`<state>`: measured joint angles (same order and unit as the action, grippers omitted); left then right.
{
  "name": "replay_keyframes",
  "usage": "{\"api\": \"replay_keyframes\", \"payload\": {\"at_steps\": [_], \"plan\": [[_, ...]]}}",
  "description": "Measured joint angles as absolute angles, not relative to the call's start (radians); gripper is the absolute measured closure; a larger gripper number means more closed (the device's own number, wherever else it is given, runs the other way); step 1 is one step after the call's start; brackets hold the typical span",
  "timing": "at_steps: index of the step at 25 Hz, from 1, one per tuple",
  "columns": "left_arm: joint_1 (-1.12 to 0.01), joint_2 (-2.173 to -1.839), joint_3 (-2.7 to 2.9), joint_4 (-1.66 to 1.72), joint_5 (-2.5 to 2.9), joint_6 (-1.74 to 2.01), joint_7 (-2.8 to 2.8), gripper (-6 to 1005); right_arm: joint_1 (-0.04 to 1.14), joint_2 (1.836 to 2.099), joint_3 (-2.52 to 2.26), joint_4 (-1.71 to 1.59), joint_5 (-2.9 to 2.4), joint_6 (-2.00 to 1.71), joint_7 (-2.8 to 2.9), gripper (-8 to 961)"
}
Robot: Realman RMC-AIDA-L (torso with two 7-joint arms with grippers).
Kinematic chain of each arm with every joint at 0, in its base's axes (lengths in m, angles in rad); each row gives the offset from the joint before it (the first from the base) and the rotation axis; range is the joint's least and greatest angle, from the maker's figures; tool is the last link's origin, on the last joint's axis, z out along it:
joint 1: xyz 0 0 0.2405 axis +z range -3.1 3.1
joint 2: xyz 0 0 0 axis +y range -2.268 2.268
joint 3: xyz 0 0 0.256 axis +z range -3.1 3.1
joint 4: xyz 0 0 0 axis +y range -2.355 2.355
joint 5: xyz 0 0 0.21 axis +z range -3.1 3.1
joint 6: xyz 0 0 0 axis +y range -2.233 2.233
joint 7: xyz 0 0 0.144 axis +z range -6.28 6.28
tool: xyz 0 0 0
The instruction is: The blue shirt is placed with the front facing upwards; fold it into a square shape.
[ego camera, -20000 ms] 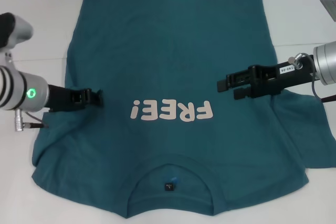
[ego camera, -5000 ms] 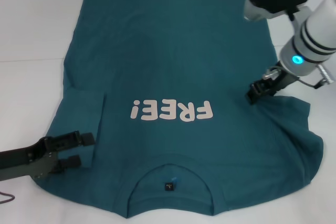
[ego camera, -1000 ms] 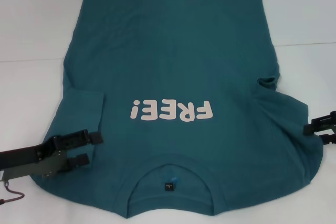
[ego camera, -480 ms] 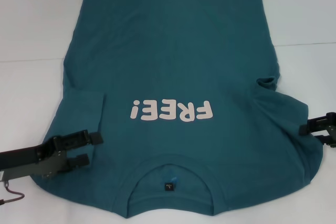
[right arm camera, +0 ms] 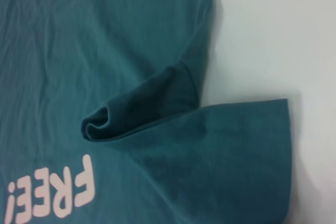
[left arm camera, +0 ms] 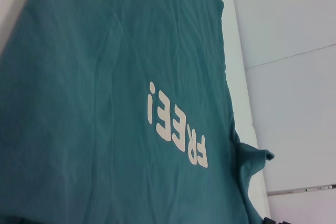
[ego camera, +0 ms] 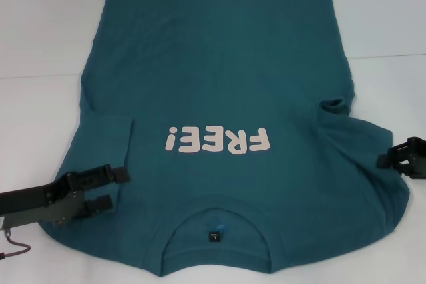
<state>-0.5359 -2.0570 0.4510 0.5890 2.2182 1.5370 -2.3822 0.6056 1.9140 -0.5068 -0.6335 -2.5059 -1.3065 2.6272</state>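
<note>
White table (ego camera: 40, 24) fills the head view. Blue shirt (ego camera: 213, 64) spread flat over the centre, front up, hem toward the top edge, collar (ego camera: 216, 234) at bottom centre. "FREE!" print (ego camera: 217, 140) reads upside down mid-frame. Left sleeve (ego camera: 103, 141) folded inward on the body, centre left; right sleeve (ego camera: 363, 154) bunched and creased, centre right. Left gripper (ego camera: 110, 187), lower left, fingers spread apart, lying over the shirt's shoulder edge, grasping nothing. Right gripper (ego camera: 393, 159) at the right edge, over the right sleeve; partly open; whether closing, cannot tell.
</note>
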Motion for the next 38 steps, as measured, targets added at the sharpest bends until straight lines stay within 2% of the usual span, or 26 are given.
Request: {"api": "replay_keyframes", "payload": {"at_steps": [1, 11, 22, 30, 33, 38], "plan": [[-0.536, -2.057, 0.451, 0.589, 2.218, 1.537, -2.382, 53, 0.605, 1.914, -0.506, -0.633, -2.497, -1.306, 2.628, 455], [-0.532, -2.057, 0.451, 0.589, 2.218, 1.537, -2.382, 53, 0.596, 1.909, -0.51, -0.633, -2.471, -1.31, 2.629, 890], [-0.528, -2.055, 0.451, 0.589, 2.218, 1.537, -2.382, 53, 0.601, 1.909, -0.624, -0.664, -2.477, -1.367, 2.58, 874], [-0.526, -2.054, 0.449, 0.589, 2.218, 1.537, -2.382, 53, 0.579, 1.927, -0.703, -0.808, -2.497, -1.435, 2.579, 862], [-0.526, -2.053, 0.449, 0.589, 2.218, 1.537, -2.382, 52, 0.584, 1.942, -0.707, -0.855, -2.546, -1.458, 2.581, 858], [-0.525, -2.052, 0.45, 0.589, 2.218, 1.537, -2.382, 52, 0.598, 1.996, -0.721, -0.978, -2.666, -1.49, 2.581, 850]]}}
